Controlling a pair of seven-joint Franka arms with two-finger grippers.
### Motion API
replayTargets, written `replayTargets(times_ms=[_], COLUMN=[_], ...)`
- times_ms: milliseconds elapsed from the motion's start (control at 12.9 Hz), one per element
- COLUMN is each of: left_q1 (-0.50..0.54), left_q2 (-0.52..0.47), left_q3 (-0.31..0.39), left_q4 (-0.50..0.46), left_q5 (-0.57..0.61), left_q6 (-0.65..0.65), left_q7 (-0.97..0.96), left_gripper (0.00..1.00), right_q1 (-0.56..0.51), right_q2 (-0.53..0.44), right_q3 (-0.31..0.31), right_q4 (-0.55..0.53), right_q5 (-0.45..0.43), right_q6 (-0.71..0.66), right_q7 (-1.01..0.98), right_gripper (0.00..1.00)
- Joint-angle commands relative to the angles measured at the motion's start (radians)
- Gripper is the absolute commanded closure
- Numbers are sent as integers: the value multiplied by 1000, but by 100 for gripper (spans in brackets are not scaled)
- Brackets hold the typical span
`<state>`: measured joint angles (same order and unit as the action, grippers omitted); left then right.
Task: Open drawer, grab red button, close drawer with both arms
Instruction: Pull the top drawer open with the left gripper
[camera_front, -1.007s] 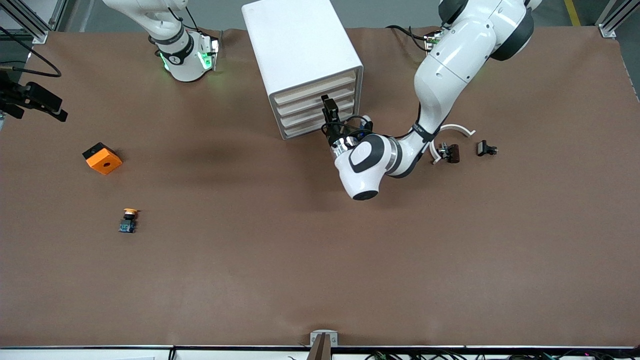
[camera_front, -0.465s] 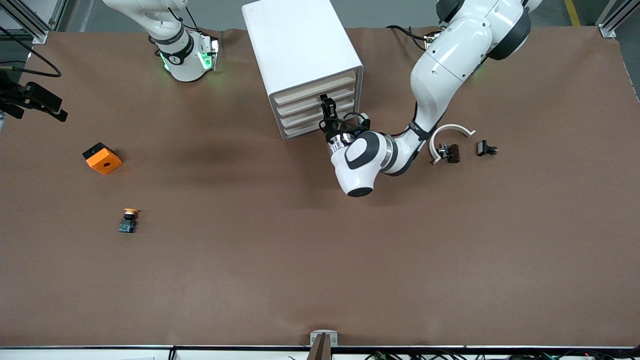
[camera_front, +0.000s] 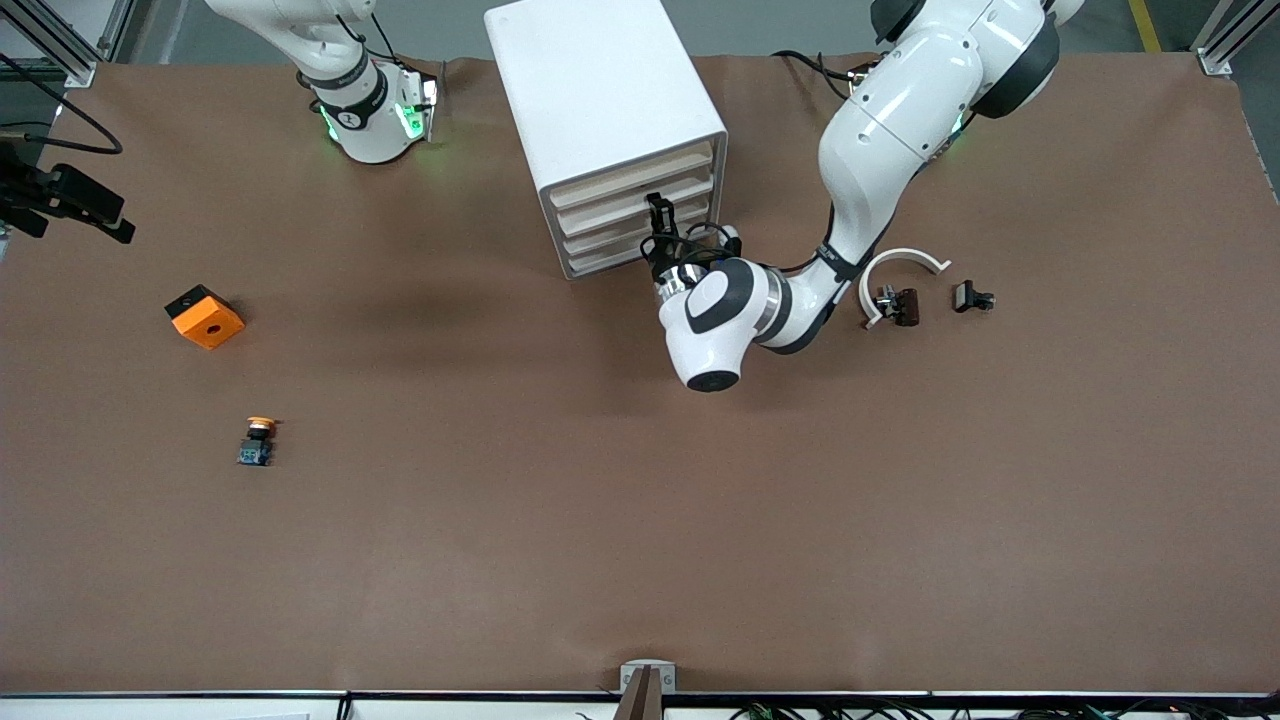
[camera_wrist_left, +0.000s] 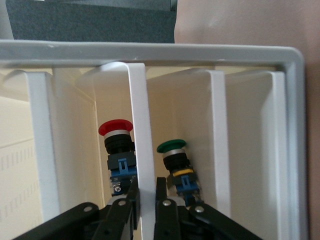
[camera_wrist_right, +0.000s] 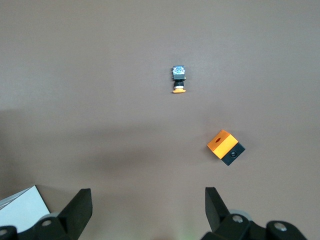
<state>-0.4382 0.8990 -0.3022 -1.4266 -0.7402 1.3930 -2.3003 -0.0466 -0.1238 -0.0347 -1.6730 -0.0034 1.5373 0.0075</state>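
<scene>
Two decoys lie nearest the front camera, toward the right arm's end of the table. One is a small pushbutton with an orange cap (camera_front: 258, 441). The other, farther back, is an orange plastic cube with a hole (camera_front: 204, 316). Neither belongs to the job.

Farther again, toward the left arm's end, a white curved plastic piece (camera_front: 903, 262) rests beside two small black parts (camera_front: 973, 297).

At mid-table the left gripper (camera_wrist_left: 146, 200) is at the front of the white four-drawer cabinet (camera_front: 600, 110). Its fingers are pinched tight around the thin white upright handle (camera_wrist_left: 139, 130) of one of the middle drawers (camera_front: 630, 213).

The left wrist view shows the small pushbutton with a round red cap, black middle and blue base (camera_wrist_left: 118, 150) standing in that drawer just beside the handle. A like green-capped button (camera_wrist_left: 176, 165) stands on the handle's other flank.

The right gripper (camera_wrist_right: 147, 210) waits high over the right arm's end of the table, fingers spread wide and holding nothing.

By my reading, only the grasp on the handle is done. From the front, the drawer front sits flush with its neighbours, so it is not yet pulled out. Pulling it open, lifting out the red-capped button and pushing the drawer shut all remain.
</scene>
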Motion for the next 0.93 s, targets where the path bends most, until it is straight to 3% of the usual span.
replayTargets(times_ms=[0,387,697,775,852], left_q1=[61,139,153,157,167], left_q2=[5,5,4,5,1], left_q3=[6,12,49,51,49], left_q4=[35,80,92,89,89], left_q5=[44,47,45,45,45], left_q6=[-5,0,4,4,4], left_q7=[33,104,174,189,206], left_gripper=[100,100,100,72,1], right_q1=[-12,-13,-21,-15,-15], right_q2=[-20,1,84,137,157], right_q3=[7,7,4,4,4], right_q4=[-16,35,96,101,120], right_q5=[-9,-10,-9,-7,-9], right_q6=[7,6,0,1,6], right_q7=[-9,-1,-8,-3,-12], right_gripper=[0,0,0,0,0])
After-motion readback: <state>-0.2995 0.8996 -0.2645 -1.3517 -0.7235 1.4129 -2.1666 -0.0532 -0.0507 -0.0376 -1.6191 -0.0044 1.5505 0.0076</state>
